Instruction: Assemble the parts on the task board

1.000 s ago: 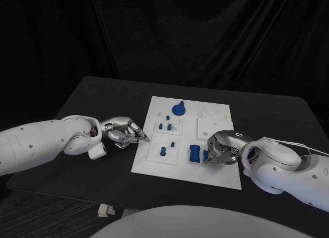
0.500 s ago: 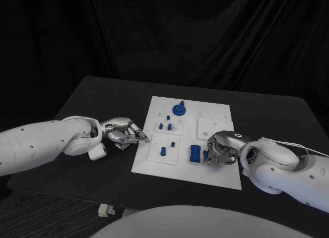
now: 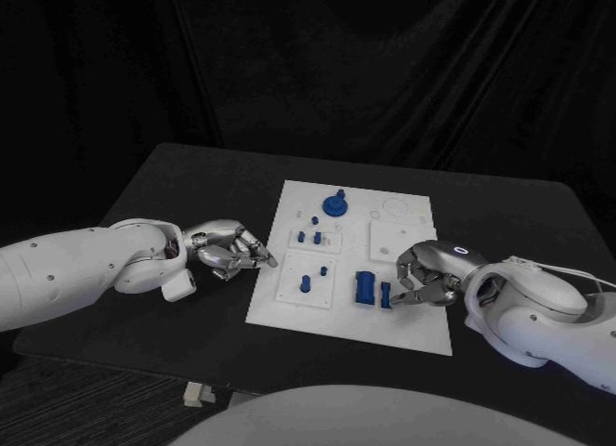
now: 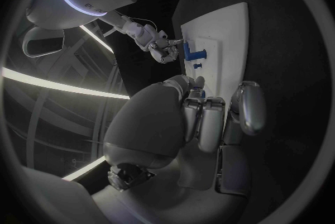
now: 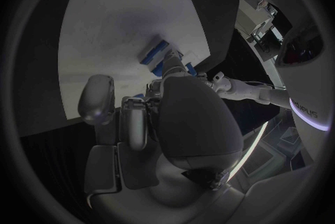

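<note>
The white task board (image 3: pixel 355 311) lies mid-table with several blue parts on it: a round knob (image 3: pixel 335 203) at the far end, small pegs (image 3: pixel 309 238) and a thick cylinder (image 3: pixel 365 288) near the front. My right hand (image 3: pixel 423 279) sits over the board's front right part and has let go of a blue part (image 3: pixel 386 295) beside the cylinder; the left wrist view shows that hand (image 4: pixel 164 49) by the part (image 4: pixel 190 52). My left hand (image 3: pixel 231 249) hovers at the board's left edge with fingers curled in. A sliver of a small blue part (image 4: pixel 197 91) shows beyond its fingertips.
The black table (image 3: pixel 187 186) stretches out on all sides of the board. White sub-plates with holes (image 3: pixel 395 237) lie on both halves of the board. Both forearms lie low over the table's front corners.
My right hand has shifted slightly to the right, coming away from the blue part. The left hand has barely moved.
</note>
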Available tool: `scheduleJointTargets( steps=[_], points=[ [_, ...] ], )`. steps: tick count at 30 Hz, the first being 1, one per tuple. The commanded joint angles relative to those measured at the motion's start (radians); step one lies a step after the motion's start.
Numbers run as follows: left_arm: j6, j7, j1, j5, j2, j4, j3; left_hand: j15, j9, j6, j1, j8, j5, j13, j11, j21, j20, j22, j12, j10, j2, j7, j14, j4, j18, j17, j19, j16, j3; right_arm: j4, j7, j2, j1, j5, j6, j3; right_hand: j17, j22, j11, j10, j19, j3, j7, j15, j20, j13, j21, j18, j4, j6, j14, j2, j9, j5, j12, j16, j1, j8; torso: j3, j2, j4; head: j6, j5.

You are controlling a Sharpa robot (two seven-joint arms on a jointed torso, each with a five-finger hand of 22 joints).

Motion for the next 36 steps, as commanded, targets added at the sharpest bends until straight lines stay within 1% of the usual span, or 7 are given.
scheduleJointTargets(
  steps=[1,12,20,23,27,31,36],
  points=[
    [-0.040,0.054,0.001,0.006,-0.011,0.016,0.001,0.002,0.003,0.011,-0.015,0.021,0.017,0.255,-0.003,-0.007,0.005,0.125,0.022,0.125,-0.002,0.002,0.112,-0.007,-0.009,0.268,0.007,0.014,0.034,0.022,0.073,-0.023,0.040,0.117,-0.050,0.003,0.263,0.151,-0.009,0.113,0.008,-0.030,-0.002,-0.004,-0.008,0.277,0.005,-0.007,0.000,0.005,0.109,-0.011,0.013,-0.003,0.020,0.017,-0.029,0.012,0.0004,0.000,-0.0007,0.000,-0.001],
    [-0.207,0.208,0.071,0.043,-0.048,0.081,0.001,-0.005,0.004,0.024,-0.051,0.027,-0.037,0.186,-0.010,-0.186,0.001,0.031,-0.037,0.045,-0.028,-0.004,0.109,0.005,0.034,0.265,-0.176,0.013,0.015,-0.012,0.408,-0.045,0.231,0.756,-0.155,0.003,-0.295,-0.100,0.031,-0.083,-0.230,-0.064,0.052,0.049,0.038,0.014,-0.700,0.088,-0.007,-0.083,-0.092,0.096,-0.312,0.028,-0.298,-0.518,-0.156,-0.343,0.0032,-0.004,0.0008,0.000,-0.015],
    [-0.224,0.416,0.107,0.324,-0.020,0.082,0.001,0.100,0.001,0.009,-0.263,0.026,-0.247,-0.589,0.064,-0.885,0.056,-0.349,-0.974,-0.823,-0.038,0.022,-0.901,0.079,0.053,-0.665,-0.755,-0.855,-0.106,-0.089,0.723,-0.007,0.235,1.116,-0.192,0.003,-0.980,-0.597,0.219,-0.476,-0.484,-0.104,0.182,0.220,0.225,-0.867,-1.032,0.083,-0.001,-0.116,-0.348,0.098,-0.720,0.061,-1.241,-1.430,-0.293,-0.589,0.0094,-0.015,0.0018,0.000,-0.026],
    [-0.201,0.462,0.109,0.408,-0.004,0.076,0.001,0.047,-0.007,-0.145,-0.286,0.000,-0.349,-0.794,-0.007,-1.153,-0.012,-0.539,-1.237,-1.132,-0.050,-0.054,-1.338,0.110,0.045,-1.012,-1.099,-1.310,-0.176,-0.114,0.785,-0.001,0.215,1.166,-0.166,0.003,-1.089,-0.707,0.276,-0.674,-0.699,-0.112,0.138,0.304,0.269,-0.981,-1.033,0.039,-0.005,-0.234,-0.624,0.004,-0.809,0.059,-1.369,-1.480,-0.352,-0.692,0.0106,-0.020,-0.0014,0.000,-0.020],
    [-0.191,0.493,0.105,0.455,0.006,0.069,0.001,-0.019,-0.027,-0.472,-0.299,-0.040,-0.426,-1.105,-0.152,-1.341,-0.017,-1.164,-1.433,-1.368,-0.035,-0.179,-1.458,0.109,0.063,-1.301,-1.296,-1.556,-0.282,-0.134,0.842,0.004,0.188,1.209,-0.134,0.003,-1.213,-1.092,0.168,-0.897,-1.281,-0.167,0.062,0.279,0.245,-1.046,-1.067,-0.005,0.006,-0.359,-1.076,-0.073,-0.875,0.056,-1.461,-1.510,-0.386,-0.778,0.0118,-0.020,-0.0016,0.000,-0.018],
    [-0.195,0.512,0.098,0.474,0.011,0.066,0.001,-0.036,-0.035,-0.570,-0.287,-0.052,-0.449,-1.202,-0.224,-1.344,-0.012,-1.213,-1.461,-1.413,-0.016,-0.241,-1.458,0.110,0.089,-1.302,-1.300,-1.557,-0.364,-0.148,0.876,0.010,0.167,1.234,-0.112,0.003,-1.277,-1.252,0.101,-1.140,-1.414,-0.206,-0.081,0.223,0.222,-1.128,-1.086,-0.019,0.009,-0.487,-1.326,-0.122,-0.949,0.079,-1.501,-1.530,-0.403,-0.847,0.0112,-0.019,-0.0014,0.000,-0.020],
    [-0.200,0.525,0.092,0.484,0.020,0.062,0.001,-0.034,-0.035,-0.574,-0.271,-0.053,-0.447,-1.232,-0.238,-1.346,-0.006,-1.231,-1.453,-1.418,-0.002,-0.254,-1.458,0.110,0.094,-1.302,-1.300,-1.557,-0.393,-0.164,0.891,0.020,0.148,1.246,-0.095,0.003,-1.288,-1.267,0.099,-1.224,-1.423,-0.217,-0.087,0.224,0.210,-1.154,-1.088,0.000,0.009,-0.504,-1.372,-0.131,-0.972,0.085,-1.503,-1.536,-0.410,-0.859,0.0103,-0.018,-0.0004,0.000,-0.025]
  ],
)
